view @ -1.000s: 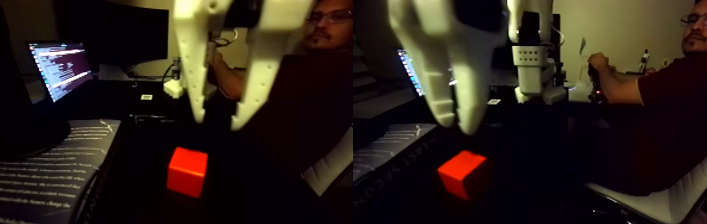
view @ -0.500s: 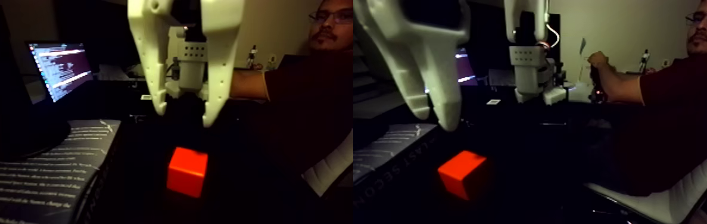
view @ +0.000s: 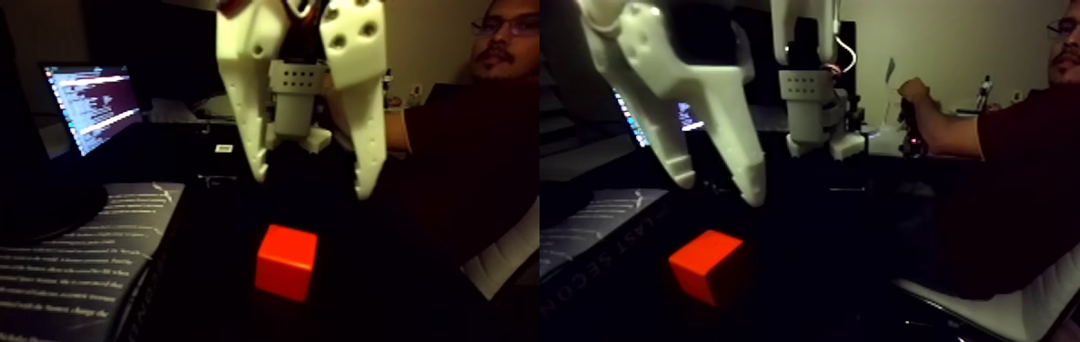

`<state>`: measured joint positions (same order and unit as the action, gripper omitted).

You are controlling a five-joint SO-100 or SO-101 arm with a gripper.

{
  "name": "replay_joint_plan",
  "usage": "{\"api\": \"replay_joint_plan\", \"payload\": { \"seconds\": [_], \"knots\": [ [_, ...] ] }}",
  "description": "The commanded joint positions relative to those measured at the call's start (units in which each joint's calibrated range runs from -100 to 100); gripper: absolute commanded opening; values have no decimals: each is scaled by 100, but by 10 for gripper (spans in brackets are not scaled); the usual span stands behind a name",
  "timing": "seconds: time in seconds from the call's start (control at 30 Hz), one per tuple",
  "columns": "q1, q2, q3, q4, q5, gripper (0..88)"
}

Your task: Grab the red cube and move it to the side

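Fixed view: gripper (view: 310, 186) above cube (view: 287, 262), fingers (view: 368, 155) spread wide, empty. Cube rests on dark counter, apart from fingers. I judge: centre over cube, descend straight, straddle flat faces, then close.

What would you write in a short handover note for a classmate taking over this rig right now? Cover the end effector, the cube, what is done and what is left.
End effector: open, empty, hanging above the red cube, fingers pointing down, not touching it.
Red cube: resting on the dark table surface, beside the printed mat, a little lower in the picture than the fingertips.
Done: rough positioning over the cube.
Left: lower so the fingers straddle the cube, close, lift, carry it to the side, release.
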<state>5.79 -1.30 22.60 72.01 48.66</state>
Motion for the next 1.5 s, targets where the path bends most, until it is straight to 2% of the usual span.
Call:
{"api": "replay_joint_plan", "payload": {
  "seconds": [0.0, 0.47, 1.47],
  "knots": [
    [-63, -21, 58, -39, 30, 330],
    [-38, 483, 203, -858, -100, 327],
    [120, 1055, 176, -1492, -202, 323]
  ]
}}
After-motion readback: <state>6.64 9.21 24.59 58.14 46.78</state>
